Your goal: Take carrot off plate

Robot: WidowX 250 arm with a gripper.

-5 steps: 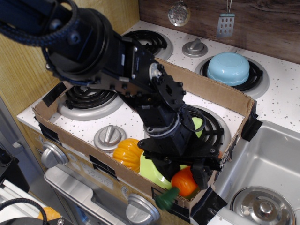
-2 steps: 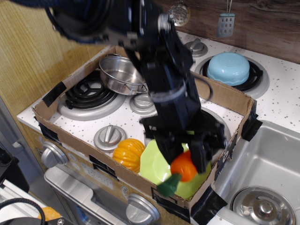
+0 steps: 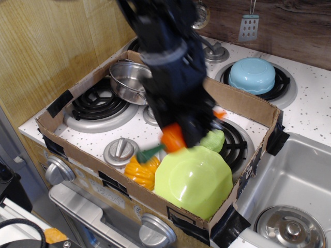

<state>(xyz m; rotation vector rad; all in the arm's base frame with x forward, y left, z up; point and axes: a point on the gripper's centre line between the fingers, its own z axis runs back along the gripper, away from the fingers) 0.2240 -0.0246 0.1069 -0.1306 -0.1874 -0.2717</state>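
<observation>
Jaws clamped on carrot (image 3: 173,138) mid-body, green stub poking left of them, plate (image 3: 194,181) below. Light, stiff, glossy plastic; likely slippery, thick end grips best.

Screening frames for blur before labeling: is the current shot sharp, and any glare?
observation.image: arm and gripper are motion-smeared, so the jaws can't be read; the carrot is also blurred, with a streaked green stub. The plate, blue bowl and cardboard box are sharp. There is mild glare on the steel pot.
</observation>
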